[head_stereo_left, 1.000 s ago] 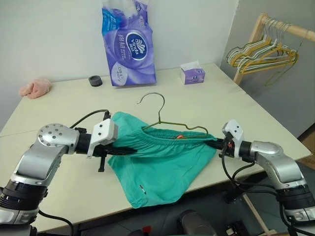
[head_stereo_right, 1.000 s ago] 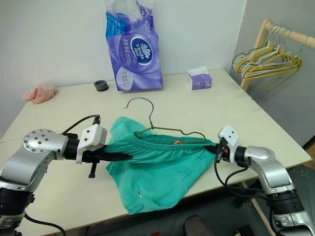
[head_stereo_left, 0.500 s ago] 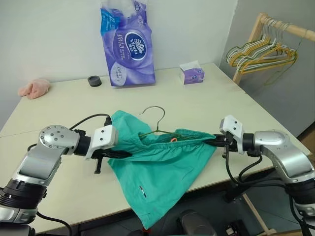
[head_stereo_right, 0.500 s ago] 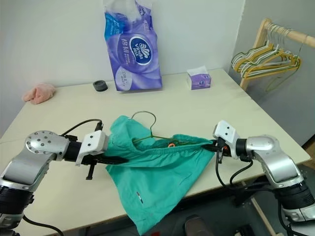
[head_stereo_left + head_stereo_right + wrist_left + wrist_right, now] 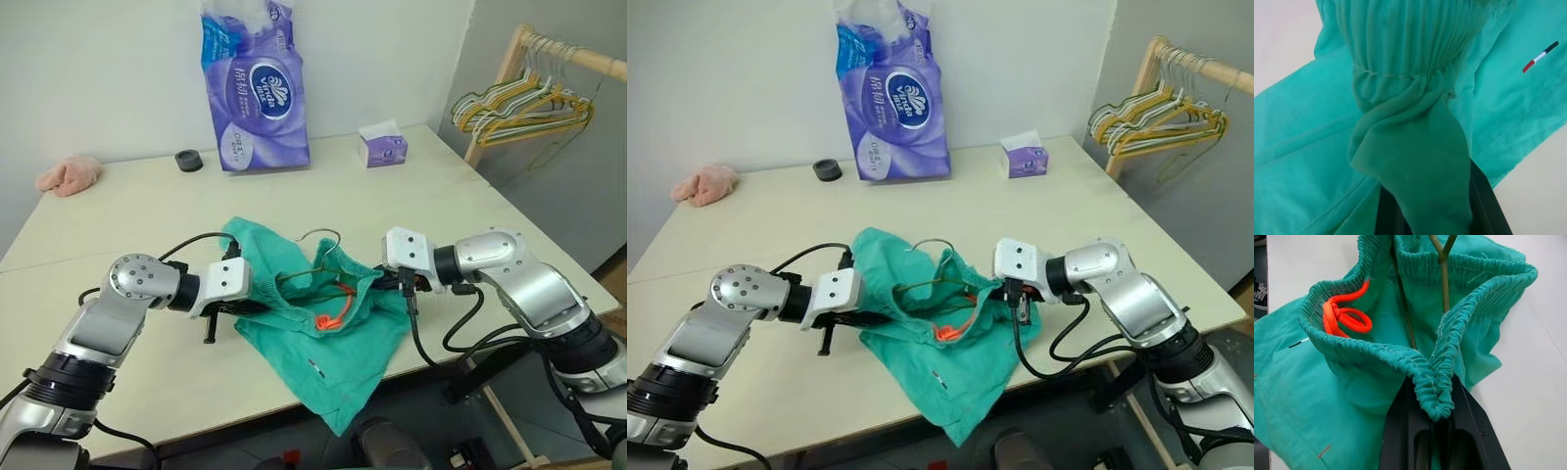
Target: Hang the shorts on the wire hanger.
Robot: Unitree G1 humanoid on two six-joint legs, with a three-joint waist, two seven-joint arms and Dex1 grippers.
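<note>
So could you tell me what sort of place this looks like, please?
Probably an indoor test room set up for laundry chores: a plain table by a bare wall, a wooden rack of hangers, and a toilet paper pack.

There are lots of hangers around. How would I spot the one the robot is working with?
Look at the cream table, at the teal-green shorts stretched between the two robot arms near its front edge. The wire hanger sits inside their waistband, its hook poking out. It is a single thin olive-green wire, unlike the yellow, green and white bunch on the wooden rail.

There was one pair of shorts [image 5: 328, 338], one wire hanger [image 5: 323, 257], one tissue box [image 5: 382, 148], one pink cloth [image 5: 69, 174].
</note>
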